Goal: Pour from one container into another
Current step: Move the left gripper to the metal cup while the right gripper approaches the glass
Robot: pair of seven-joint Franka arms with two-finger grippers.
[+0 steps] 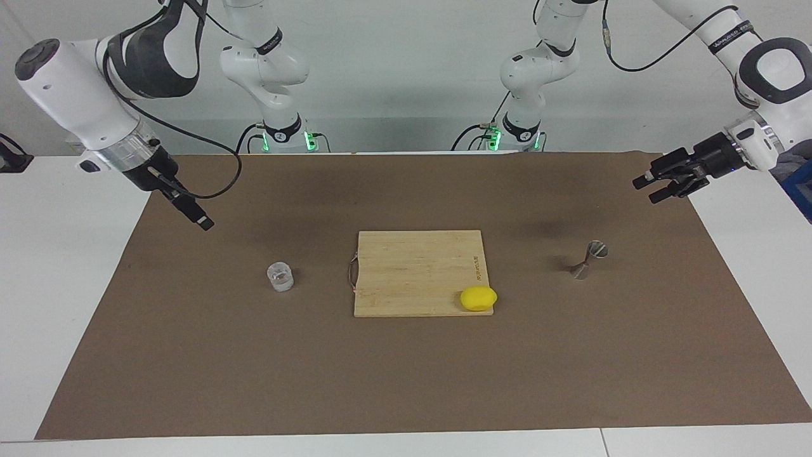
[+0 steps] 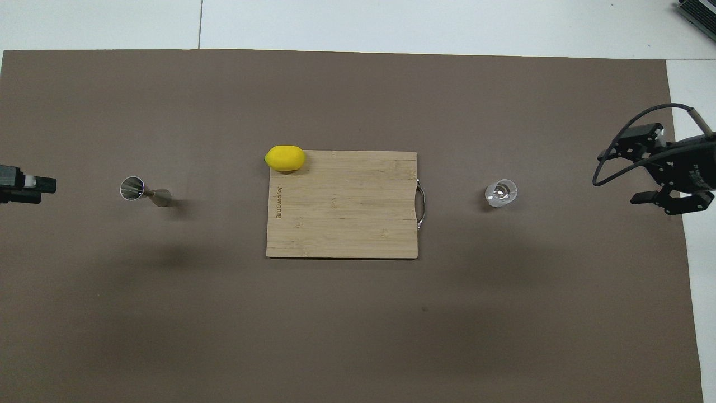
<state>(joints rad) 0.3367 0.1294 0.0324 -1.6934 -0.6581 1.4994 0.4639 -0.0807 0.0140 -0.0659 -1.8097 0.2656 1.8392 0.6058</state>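
Both grippers up at the table's ends, cup and jigger standing apart on the mat.

The right gripper hangs over the mat near its edge at the right arm's end of the table, fingers spread wide and holding nothing. The cup stands upright on the mat toward that same end, untouched. At the table's middle lies the board, its handle toward the cup. The lemon sits on the board's corner farther from the robots, toward the left arm's end. The jigger stands on the mat toward that end, well apart from the cup. The left gripper hangs over the mat's edge at the left arm's end, fingers parted, empty.
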